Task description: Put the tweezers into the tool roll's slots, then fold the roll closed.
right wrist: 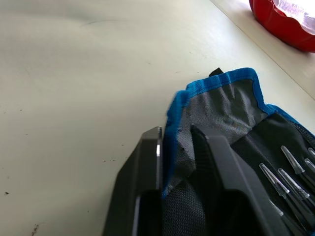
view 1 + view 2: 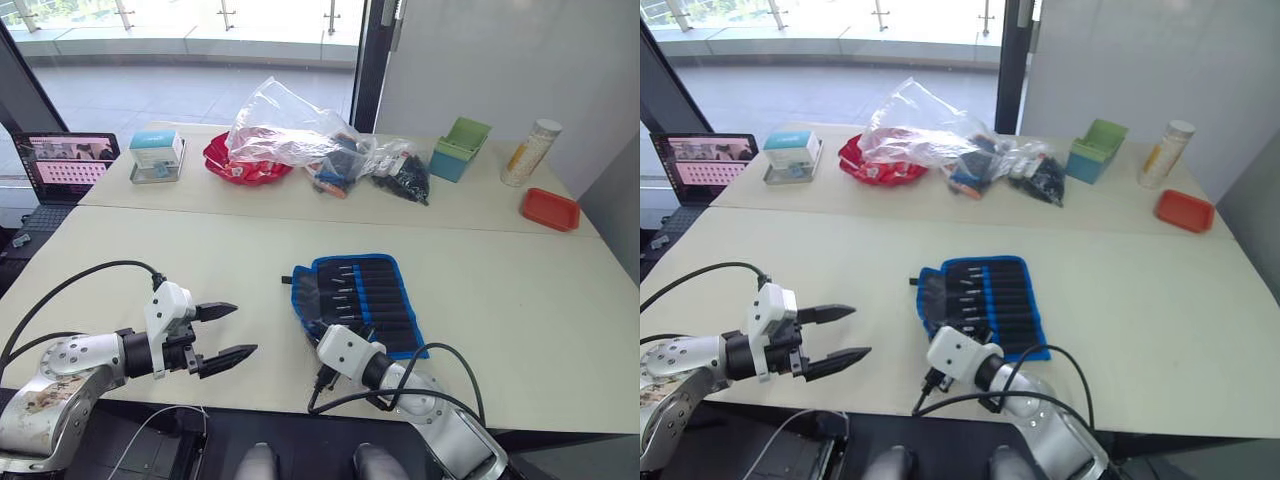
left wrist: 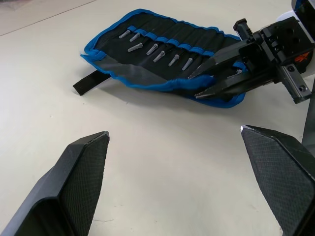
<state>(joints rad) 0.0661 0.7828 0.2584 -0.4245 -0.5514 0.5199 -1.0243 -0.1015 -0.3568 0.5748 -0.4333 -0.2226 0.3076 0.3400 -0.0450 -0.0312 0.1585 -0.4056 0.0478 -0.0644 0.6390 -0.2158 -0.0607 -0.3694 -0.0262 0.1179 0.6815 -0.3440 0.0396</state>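
Our right gripper (image 1: pixel 174 162) pinches the blue-edged flap of the tool roll (image 2: pixel 362 298), one finger on each side of the fabric. The roll lies open at lower centre of the head view, on the near one of two pale tables (image 2: pixel 520 290). We count at least five tweezers (image 3: pixel 162 51) in its slots (image 3: pixel 194 46), tips showing. Our left gripper (image 2: pixel 226 333), lower left, hovers empty with fingers spread wide. The strap (image 3: pixel 91 81) trails from the roll's edge.

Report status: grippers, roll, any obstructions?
Left gripper open, hovering off the roll. Right gripper pinching tool roll edge. Tweezers slotted. Nothing blocking.
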